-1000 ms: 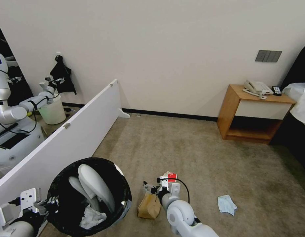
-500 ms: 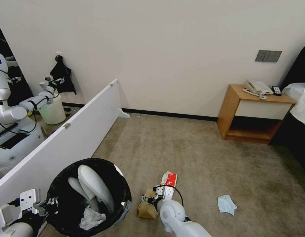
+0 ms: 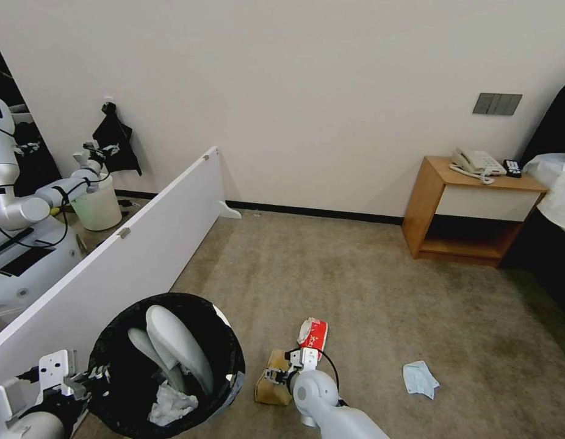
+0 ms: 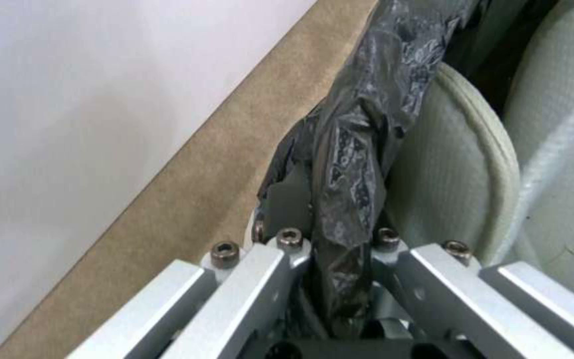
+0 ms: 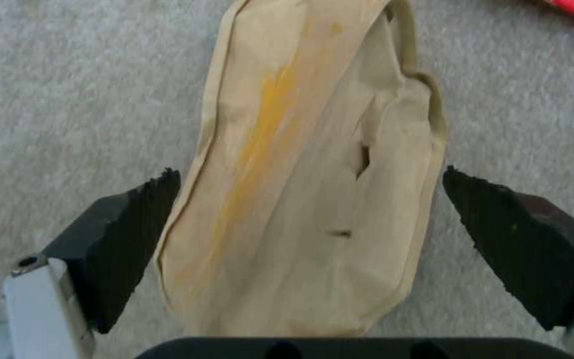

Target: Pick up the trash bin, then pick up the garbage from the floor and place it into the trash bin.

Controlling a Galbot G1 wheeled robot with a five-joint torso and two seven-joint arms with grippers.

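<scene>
The bin (image 3: 166, 366) hangs from the left claw (image 3: 93, 375), which pinches its black bag rim. Two slippers (image 3: 172, 347) and a tissue (image 3: 169, 405) are already inside. The right claw (image 5: 310, 239) is wide open around the paper bag (image 5: 307, 174) on the floor. The red packet (image 3: 313, 332) and mask (image 3: 420, 378) are left too.
</scene>
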